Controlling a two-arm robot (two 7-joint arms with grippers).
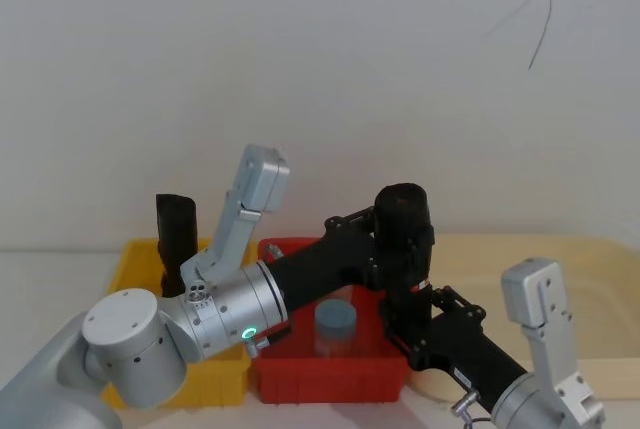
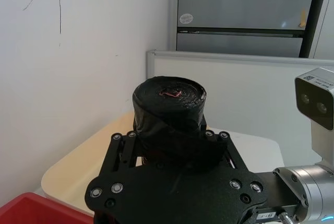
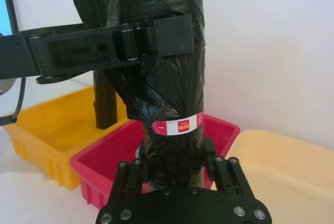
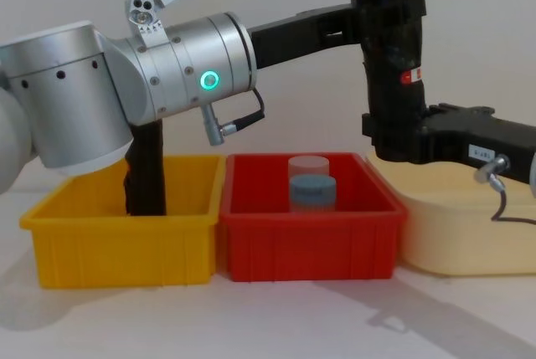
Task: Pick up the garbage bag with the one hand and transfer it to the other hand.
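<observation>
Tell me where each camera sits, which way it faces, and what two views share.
Head view: up high, facing forward and down; both arms, left end effector and right end effector on the garbage bag.
Chest view: lower, facing across the table; both arms, side-on.
Left wrist view: on the left arm, facing the bag's top over its end effector.
Right wrist view: on the right arm, facing the bag's label over its end effector.
Head and chest views share the red bin.

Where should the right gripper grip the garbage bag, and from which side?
The lower end, below the label, approached level from the robot's right. The garbage bag hangs upright with the left gripper clamped on its upper part, so only that lower stretch is free; the right gripper sits there.
</observation>
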